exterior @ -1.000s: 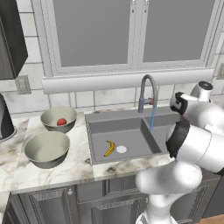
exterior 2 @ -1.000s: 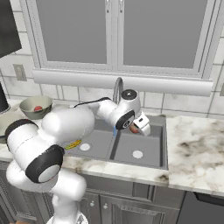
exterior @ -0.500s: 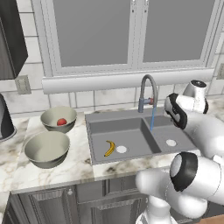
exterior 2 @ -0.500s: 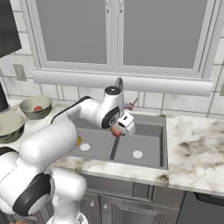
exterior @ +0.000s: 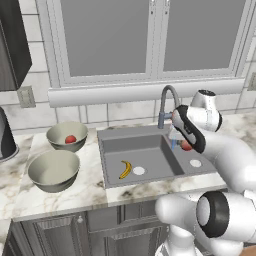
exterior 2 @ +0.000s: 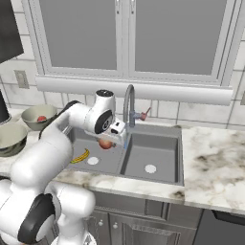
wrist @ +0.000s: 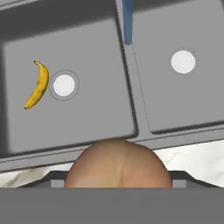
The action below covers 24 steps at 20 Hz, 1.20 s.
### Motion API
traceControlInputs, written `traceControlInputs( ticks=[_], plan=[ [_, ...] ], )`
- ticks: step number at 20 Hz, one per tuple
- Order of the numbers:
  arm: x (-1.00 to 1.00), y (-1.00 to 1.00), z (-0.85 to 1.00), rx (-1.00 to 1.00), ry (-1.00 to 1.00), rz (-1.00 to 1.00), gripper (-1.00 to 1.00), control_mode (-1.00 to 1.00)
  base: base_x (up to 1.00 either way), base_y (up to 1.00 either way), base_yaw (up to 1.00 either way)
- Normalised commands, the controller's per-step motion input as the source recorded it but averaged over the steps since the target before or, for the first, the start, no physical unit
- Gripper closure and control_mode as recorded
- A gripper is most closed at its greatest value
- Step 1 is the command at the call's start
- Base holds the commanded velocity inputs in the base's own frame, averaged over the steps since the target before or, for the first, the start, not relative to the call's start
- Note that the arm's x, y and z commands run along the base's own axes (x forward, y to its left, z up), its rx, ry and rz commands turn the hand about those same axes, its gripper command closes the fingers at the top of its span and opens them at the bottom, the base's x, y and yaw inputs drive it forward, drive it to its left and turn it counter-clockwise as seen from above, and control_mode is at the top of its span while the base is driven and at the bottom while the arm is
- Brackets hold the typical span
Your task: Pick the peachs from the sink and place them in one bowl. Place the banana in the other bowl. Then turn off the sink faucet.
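Hand view, banana (wrist: pixel 37 85) lengthwise along left basin floor, pincer (wrist: pixel 118 183) gripping peach (wrist: pixel 118 165)

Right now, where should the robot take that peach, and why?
Probably left, toward the far bowl. The gripper holds a peach above the sink, and that bowl already has the other peach.

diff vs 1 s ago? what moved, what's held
The arm swung left across the sink, carrying the second peach in the gripper from over the right basin to above the divider, toward the bowls. Grip unchanged. Nothing let go. Same as before: banana in the left basin, first peach in the far bowl, near bowl empty, faucet running.
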Motion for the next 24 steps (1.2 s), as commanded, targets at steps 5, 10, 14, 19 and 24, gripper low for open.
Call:
traceControlInputs(
  ticks=[5, 10, 14, 19, 24],
  plan=[
    [0.00, 0.85, 0.00, 0.11, 0.03, 0.22, 1.00, -1.00, 0.00, 0.00, 0.00],
    [0.01, 0.85, 0.00, 0.12, 0.00, 0.20, 1.00, -1.00, 0.00, 0.00, 0.00],
    [0.10, 0.75, 0.00, 0.07, 0.00, 0.12, 1.00, -1.00, 0.00, 0.00, 0.00],
    [0.09, 0.64, 0.00, 0.00, 0.00, 0.03, 1.00, -1.00, 0.00, 0.00, 0.00],
    [0.15, 0.60, 0.00, -0.08, 0.05, 0.00, 1.00, -1.00, 0.00, 0.00, 0.00]
  ],
)
